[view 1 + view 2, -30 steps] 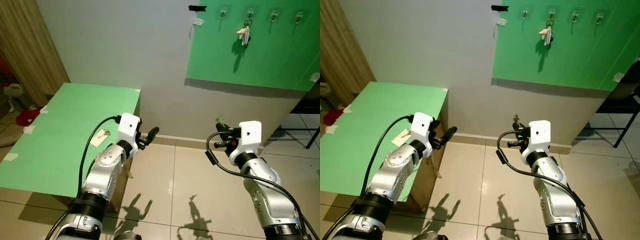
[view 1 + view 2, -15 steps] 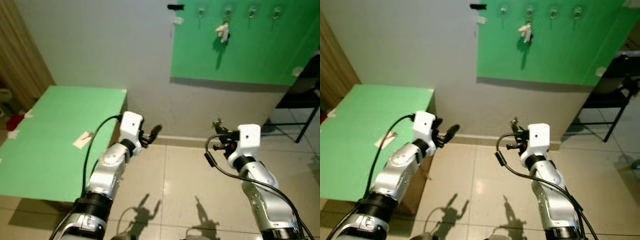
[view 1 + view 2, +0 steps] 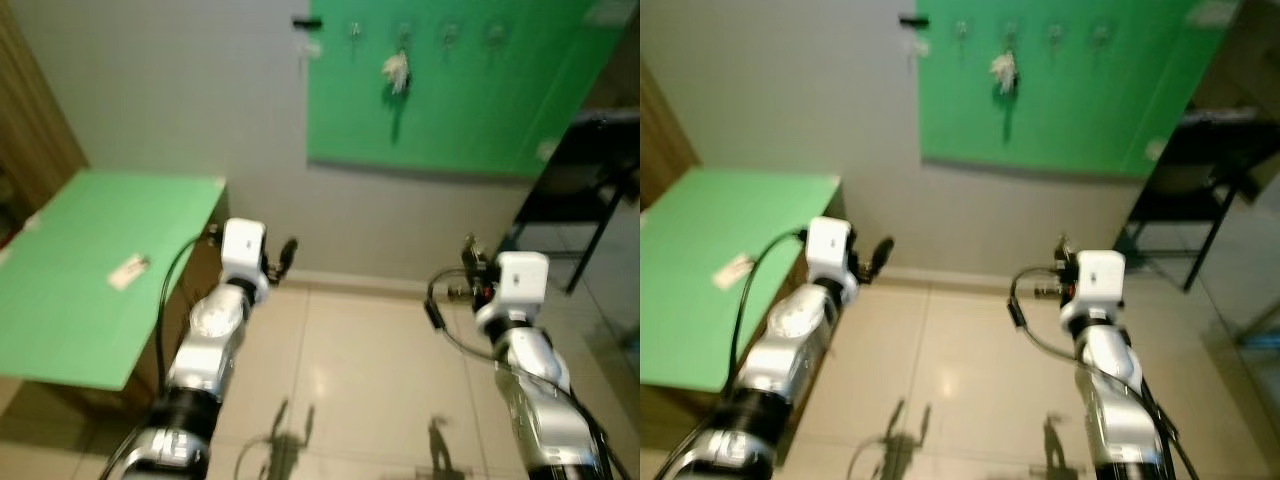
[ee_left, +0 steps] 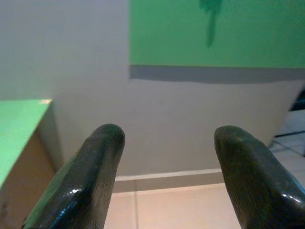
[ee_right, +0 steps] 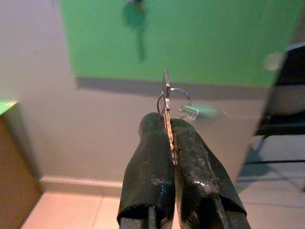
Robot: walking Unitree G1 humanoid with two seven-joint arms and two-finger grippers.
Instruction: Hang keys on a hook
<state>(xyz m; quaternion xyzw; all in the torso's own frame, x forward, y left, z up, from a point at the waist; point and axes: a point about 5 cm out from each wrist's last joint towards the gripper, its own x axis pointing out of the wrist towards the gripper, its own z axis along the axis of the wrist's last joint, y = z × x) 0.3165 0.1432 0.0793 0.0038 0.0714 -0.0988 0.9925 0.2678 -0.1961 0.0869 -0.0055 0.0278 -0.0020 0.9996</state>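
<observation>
Straight ahead, a grey wall is seen with a large green panel fixed to it, and a row of small hooks is set along the panel's upper edge. One bunch of pale keys is already hung from one of these hooks, with its shadow cast down the panel below it. The head views are blurred.

At the right, the right gripper is held out in front of the robot, well below the panel and apart from the wall. Its two black fingers are clenched tightly together on a key, which is pinched edge-on between the tips and stands upright above them. A thin metal ring is attached to the key, and a small pale-green tag is seen just beside the ring.

At the left, the left gripper is raised at a similar height, near the corner of a green worktop. Its fingers are spread wide apart and nothing is held between them. A small pale label is seen lying flat on the worktop.

Beige floor tiles are seen below both arms, and a dark chair is placed by the wall at the far right
</observation>
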